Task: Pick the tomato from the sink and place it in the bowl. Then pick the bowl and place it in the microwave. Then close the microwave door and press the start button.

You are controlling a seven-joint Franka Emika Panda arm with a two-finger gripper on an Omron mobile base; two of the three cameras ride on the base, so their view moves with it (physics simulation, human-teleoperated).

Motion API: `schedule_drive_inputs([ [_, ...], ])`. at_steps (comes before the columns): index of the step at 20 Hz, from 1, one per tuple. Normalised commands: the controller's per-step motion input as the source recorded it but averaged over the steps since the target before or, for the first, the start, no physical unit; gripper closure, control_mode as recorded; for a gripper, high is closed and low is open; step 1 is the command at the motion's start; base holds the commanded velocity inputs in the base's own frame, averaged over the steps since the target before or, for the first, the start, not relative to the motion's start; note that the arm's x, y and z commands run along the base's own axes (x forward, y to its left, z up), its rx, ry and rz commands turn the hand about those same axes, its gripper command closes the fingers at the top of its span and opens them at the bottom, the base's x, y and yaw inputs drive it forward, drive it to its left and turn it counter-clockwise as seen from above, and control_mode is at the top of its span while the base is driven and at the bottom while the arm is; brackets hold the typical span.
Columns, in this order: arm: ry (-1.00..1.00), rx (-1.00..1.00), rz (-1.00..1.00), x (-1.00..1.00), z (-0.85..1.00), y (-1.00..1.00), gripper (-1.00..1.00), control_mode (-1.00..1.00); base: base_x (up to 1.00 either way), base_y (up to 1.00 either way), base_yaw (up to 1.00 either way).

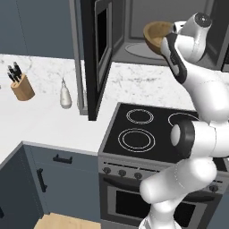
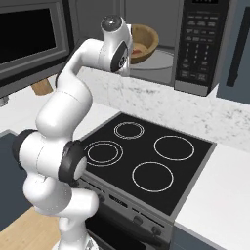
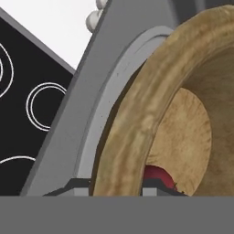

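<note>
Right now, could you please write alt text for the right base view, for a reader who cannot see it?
A white robot arm holds a tilted wooden bowl, with a red tomato inside, at the mouth of an open microwave. Below is a black stove with four ring burners, set in a white counter.

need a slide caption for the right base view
Arm carries the wooden bowl with the tomato into the open microwave above the stove.

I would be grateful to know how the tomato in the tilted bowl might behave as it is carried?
The tomato is round and glossy, so it probably rolls readily. The wooden bowl looks tilted at the microwave opening, so it may shift toward the low side.
</note>
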Motion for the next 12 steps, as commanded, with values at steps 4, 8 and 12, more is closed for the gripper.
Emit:
schedule_drive_inputs([
  [4, 0.01, 0.00, 0.01, 0.50, -0.21, -0.12, 1.00, -1.00, 0.00, 0.00, 0.00],
  [8, 0.00, 0.00, 0.02, 0.48, -0.32, -0.01, 1.00, -1.00, 0.00, 0.00, 0.00],
  [12, 0.00, 0.00, 0.01, 0.35, -0.36, 0.00, -1.00, -1.00, 0.00, 0.00, 0.00],
])
